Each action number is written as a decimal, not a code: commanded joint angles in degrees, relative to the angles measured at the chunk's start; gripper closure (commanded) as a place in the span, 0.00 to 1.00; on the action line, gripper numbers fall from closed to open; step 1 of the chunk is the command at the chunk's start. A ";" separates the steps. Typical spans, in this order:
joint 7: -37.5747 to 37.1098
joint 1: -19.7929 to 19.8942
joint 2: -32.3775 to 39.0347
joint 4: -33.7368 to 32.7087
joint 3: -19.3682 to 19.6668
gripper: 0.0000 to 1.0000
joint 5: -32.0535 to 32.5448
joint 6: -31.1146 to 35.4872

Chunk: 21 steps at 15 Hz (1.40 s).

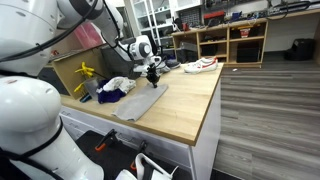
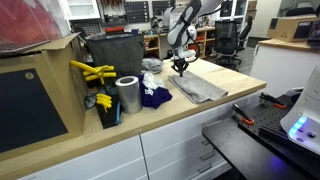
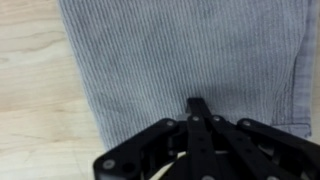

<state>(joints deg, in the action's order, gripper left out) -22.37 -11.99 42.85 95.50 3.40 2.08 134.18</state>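
Observation:
A grey ribbed cloth [image 1: 140,100] [image 2: 200,87] lies flat on the wooden worktop [image 1: 190,105]. In the wrist view the cloth [image 3: 180,50] fills most of the frame, with bare wood to its left. My gripper [image 1: 153,73] [image 2: 181,68] [image 3: 198,103] points down at the cloth's far end. Its jaws are shut tight together, with the tips right at the fabric. Whether any fabric is pinched between them is hidden.
A heap of blue and white cloths [image 1: 115,88] [image 2: 155,95] lies beside the grey one. Nearby are a metal can [image 2: 127,95], yellow tools [image 2: 90,72] and a dark bin [image 2: 115,55]. A white and red shoe [image 1: 200,65] sits at the worktop's far end.

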 commanded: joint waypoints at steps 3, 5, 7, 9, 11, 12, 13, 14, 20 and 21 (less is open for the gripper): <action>-4.04 -0.32 4.52 -4.78 4.03 1.00 2.15 0.74; -4.80 -0.29 5.22 -6.07 5.16 1.00 2.94 0.69; -5.66 -0.29 5.81 -7.30 6.16 1.00 3.96 0.53; -6.54 -0.20 6.32 -8.26 6.94 1.00 4.56 0.46; -7.19 -0.16 6.62 -8.89 7.51 1.00 5.04 0.23; -7.14 -0.01 6.63 -8.87 7.61 1.00 5.06 0.10; -7.09 0.17 6.50 -8.66 7.68 1.00 4.88 -0.07; -7.06 0.27 6.30 -8.24 7.77 1.00 4.81 -0.13; -6.83 0.51 3.11 -1.32 9.18 1.00 5.83 0.96; -6.95 0.48 2.52 -0.23 9.71 1.00 6.25 1.16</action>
<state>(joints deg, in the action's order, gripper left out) -27.57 -11.51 47.37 89.31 11.55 6.16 134.19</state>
